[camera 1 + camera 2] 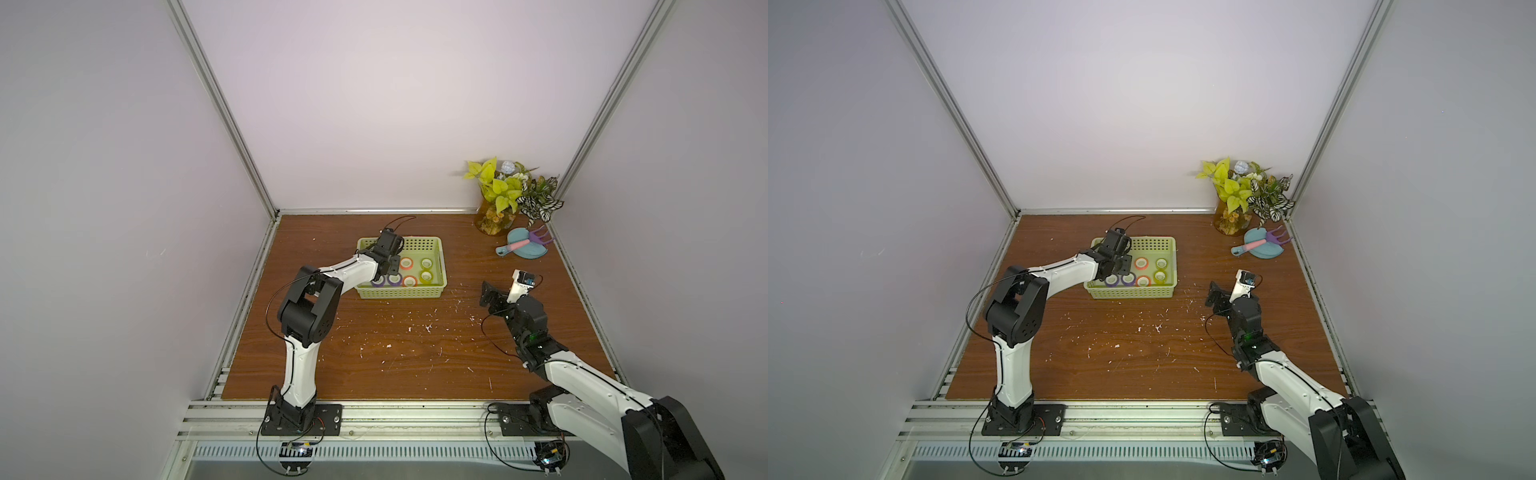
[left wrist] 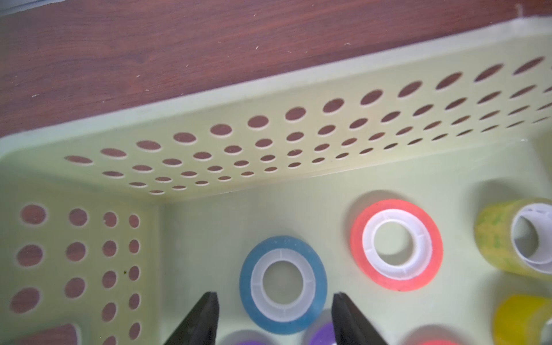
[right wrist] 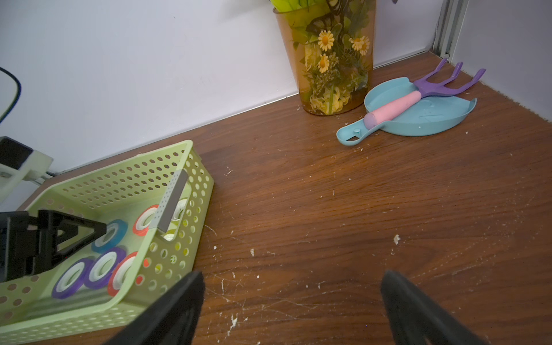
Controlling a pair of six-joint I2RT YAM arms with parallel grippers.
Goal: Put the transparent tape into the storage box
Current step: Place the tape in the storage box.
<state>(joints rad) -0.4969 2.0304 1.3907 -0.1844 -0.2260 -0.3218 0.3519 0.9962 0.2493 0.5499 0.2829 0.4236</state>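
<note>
- The blue roll (image 2: 283, 283) of the transparent tape lies flat on the floor of the storage box (image 2: 268, 143). It is near the corner where the long perforated wall meets a short one.
- The left gripper (image 2: 274, 300) hangs over this roll with its jaws partly open. One black fingertip (image 2: 209, 304) stands on each side of the roll, and a strip of box floor shows between each tip and the tape. The claw touches nothing and holds nothing.
- Just beside the blue roll an orange-red roll (image 2: 395, 245) also lies flat with its white core up.
- In both top views the left gripper hides the blue roll, and six other rolls show inside the box. These are two purple rolls (image 1: 377, 282) (image 1: 394, 280) by the near wall, two orange-red rolls (image 1: 406, 262) (image 1: 409, 281) in the middle and two yellow rolls (image 1: 426, 262) (image 1: 426, 276) toward the right wall.
- No roll lies on the wooden table (image 1: 415, 353) outside the box.
- The box sits on the far middle part of the table.
- The right gripper (image 3: 292, 274) is spread wide and empty above bare wood, well apart from the box.
- In the far right corner stands a vase of plants (image 1: 496, 216). Just beside it lies a blue dustpan (image 1: 534, 251) with a purple rake (image 1: 540, 239) across it.
- White flecks (image 1: 427, 328) are scattered over the middle of the table.
</note>
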